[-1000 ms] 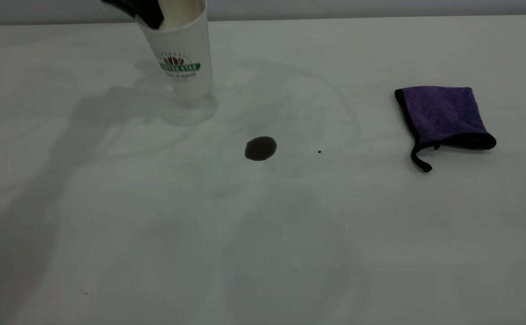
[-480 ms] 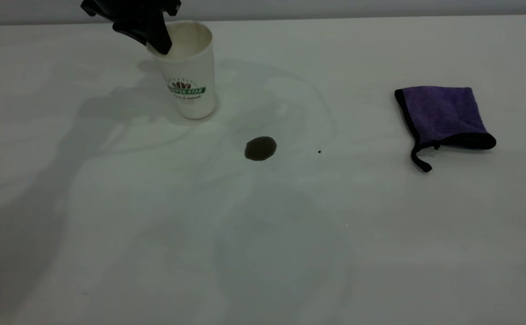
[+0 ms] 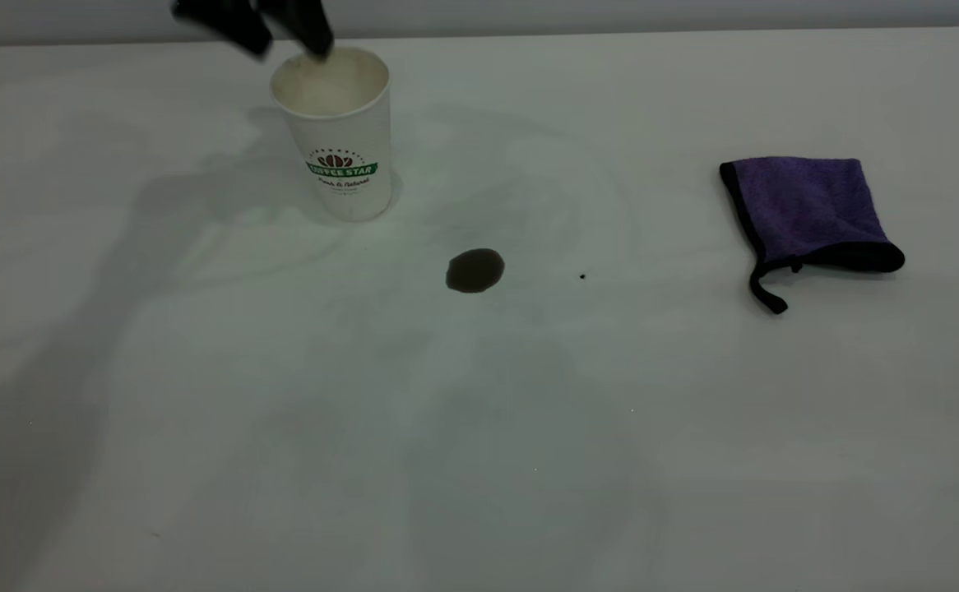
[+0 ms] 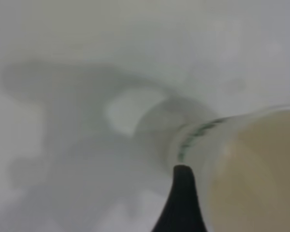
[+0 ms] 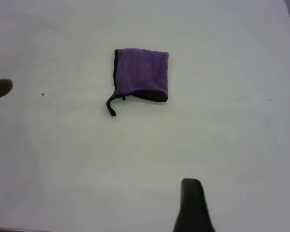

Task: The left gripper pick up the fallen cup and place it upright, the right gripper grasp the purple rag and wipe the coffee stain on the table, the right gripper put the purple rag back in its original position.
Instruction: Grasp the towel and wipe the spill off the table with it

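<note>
Left tool point(image 3: 282, 33) open, clear of upright cup point(image 3: 340, 140) near far-left edge; purple rag point(image 3: 804, 210) is limp, so pinch mid-fold.

White table point(image 3: 479, 460): cup point(image 3: 338, 140), coffee stain point(image 3: 474, 270), purple rag point(image 3: 808, 210)

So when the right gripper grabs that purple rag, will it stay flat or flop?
The purple rag looks like soft terry, so it will probably droop and bunch when pinched. It seems light, likely dragging easily across the table. Its loop strap may dangle.
</note>
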Motion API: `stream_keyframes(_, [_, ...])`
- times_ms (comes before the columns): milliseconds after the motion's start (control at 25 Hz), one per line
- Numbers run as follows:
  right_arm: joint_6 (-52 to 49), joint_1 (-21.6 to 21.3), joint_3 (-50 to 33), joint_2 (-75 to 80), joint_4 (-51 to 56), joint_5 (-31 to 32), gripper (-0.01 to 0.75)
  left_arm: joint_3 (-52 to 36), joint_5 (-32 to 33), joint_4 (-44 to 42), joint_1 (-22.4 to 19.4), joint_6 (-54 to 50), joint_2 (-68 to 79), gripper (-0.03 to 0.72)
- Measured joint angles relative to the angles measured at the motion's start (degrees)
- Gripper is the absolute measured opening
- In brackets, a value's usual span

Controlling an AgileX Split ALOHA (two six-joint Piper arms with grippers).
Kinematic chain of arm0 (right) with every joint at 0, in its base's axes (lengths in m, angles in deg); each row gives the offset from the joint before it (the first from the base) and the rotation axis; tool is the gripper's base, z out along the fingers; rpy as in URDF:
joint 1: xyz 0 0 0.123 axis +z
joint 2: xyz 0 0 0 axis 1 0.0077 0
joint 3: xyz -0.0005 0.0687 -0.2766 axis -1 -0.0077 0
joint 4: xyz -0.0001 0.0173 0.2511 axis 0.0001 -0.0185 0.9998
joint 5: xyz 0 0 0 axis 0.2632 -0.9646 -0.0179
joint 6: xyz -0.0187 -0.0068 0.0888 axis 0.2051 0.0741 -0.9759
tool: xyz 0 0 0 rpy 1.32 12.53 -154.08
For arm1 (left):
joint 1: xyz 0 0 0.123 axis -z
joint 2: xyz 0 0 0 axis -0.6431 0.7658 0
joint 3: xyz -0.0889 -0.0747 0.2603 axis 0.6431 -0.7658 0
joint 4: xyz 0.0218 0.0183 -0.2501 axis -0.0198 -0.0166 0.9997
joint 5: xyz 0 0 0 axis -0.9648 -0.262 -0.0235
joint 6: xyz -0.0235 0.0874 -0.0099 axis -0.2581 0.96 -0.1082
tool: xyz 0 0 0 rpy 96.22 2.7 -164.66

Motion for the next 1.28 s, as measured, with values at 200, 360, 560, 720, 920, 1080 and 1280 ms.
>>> stream_keyframes(200, [0.00, 0.00, 0.00, 0.00, 0.00, 0.00, 0.582, 0.00, 10.11, -0.81, -2.06, -0.11, -11.62, 0.673])
stream_keyframes(360, [0.00, 0.00, 0.00, 0.00, 0.00, 0.00, 0.582, 0.00, 20.89, -1.16, -4.81, -0.11, -20.66, 0.579])
stream_keyframes(560, [0.00, 0.00, 0.00, 0.00, 0.00, 0.00, 0.582, 0.10, 29.40, -1.31, -8.05, -0.13, -29.66, 0.455])
stream_keyframes(720, [0.00, 0.00, 0.00, 0.00, 0.00, 0.00, 0.582, -0.65, 29.40, -3.08, -10.54, -1.86, -34.74, 0.382])
stream_keyframes(920, [0.00, 0.00, 0.00, 0.00, 0.00, 0.00, 0.582, -10.27, 29.40, -10.30, -11.08, -8.55, -44.26, 0.315])
stream_keyframes(1080, [0.00, 0.00, 0.00, 0.00, 0.00, 0.00, 0.582, -22.78, 29.40, -14.48, -11.08, -11.58, -53.67, 0.274])
stream_keyframes(1280, [0.00, 0.00, 0.00, 0.00, 0.00, 0.00, 0.582, -34.70, 29.40, -15.83, -11.08, -11.92, -64.60, 0.243])
